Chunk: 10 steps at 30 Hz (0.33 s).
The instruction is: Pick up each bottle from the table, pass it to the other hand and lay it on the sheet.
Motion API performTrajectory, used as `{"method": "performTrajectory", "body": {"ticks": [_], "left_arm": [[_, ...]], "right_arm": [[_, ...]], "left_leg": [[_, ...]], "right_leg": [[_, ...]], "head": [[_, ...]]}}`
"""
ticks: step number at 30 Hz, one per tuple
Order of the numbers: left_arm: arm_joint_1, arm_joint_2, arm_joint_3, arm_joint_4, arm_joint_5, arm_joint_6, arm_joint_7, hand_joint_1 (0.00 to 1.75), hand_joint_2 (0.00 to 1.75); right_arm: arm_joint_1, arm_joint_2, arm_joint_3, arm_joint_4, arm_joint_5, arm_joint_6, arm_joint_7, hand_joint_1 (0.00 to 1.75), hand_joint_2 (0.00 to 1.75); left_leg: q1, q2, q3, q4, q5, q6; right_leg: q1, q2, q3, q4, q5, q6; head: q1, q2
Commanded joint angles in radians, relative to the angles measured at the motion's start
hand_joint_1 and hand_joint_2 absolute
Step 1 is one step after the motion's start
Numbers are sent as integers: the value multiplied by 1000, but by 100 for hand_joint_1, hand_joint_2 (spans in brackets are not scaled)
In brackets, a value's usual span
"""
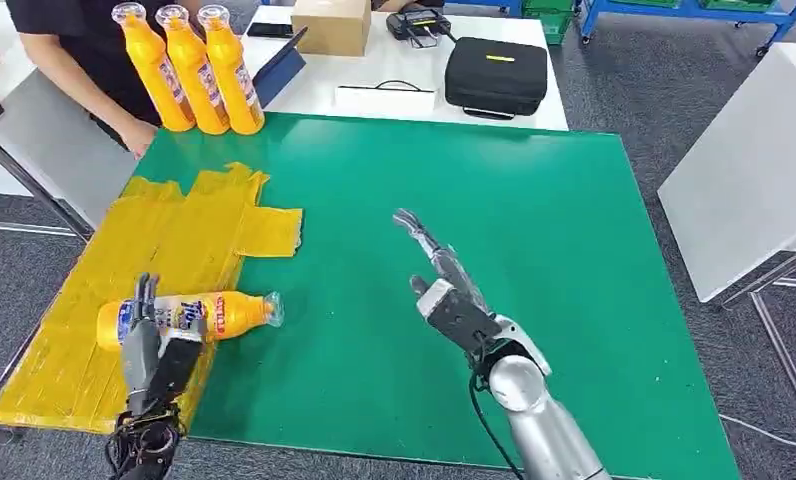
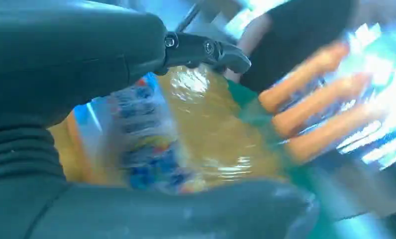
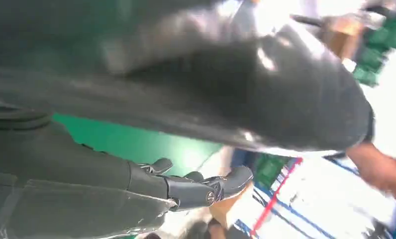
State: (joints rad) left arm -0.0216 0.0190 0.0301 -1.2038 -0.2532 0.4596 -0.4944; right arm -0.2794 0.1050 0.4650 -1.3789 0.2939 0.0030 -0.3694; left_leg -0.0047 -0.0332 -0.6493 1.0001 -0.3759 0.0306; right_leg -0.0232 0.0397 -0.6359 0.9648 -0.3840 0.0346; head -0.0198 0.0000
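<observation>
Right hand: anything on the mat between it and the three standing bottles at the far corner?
Nothing visible. The right hand hovers open over bare green mat, and the stretch up to the three standing orange bottles is clear. The yellow sheet lies off to the side of that line.

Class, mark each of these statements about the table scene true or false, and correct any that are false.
1. Three orange bottles stand upright at the far edge of the green table. True.
2. The right robot hand holds a bottle. False: it is open above the green surface, holding nothing.
3. The left robot hand is on a bottle lying on its side. True.
4. That lying bottle rests wholly on the green surface. False: most of it lies on the yellow sheet, with its cap end over the green.
5. A black case sits on the yellow sheet. False: it sits on the white table beyond.
</observation>
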Motion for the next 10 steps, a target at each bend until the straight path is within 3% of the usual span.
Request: {"method": "performTrajectory", "body": {"ticks": [1,10], "left_arm": [[93,-84,-93,-313,424,-65,-33,0,0],[90,-60,-160,-317,482,-74,-69,0,0]], "right_arm": [[35,-45,38,-76,-194,-91,-101,0,0],[44,-39,42,-78,-255,-140,-130,0,0]], "left_leg": [[0,2,4,2,-5,-2],[1,3,4,1,-4,-3]], "right_leg": [[1,-5,5,2,-4,-2],[2,-3,4,0,-3,-3]], "head": [[0,0],[0,0]]}}
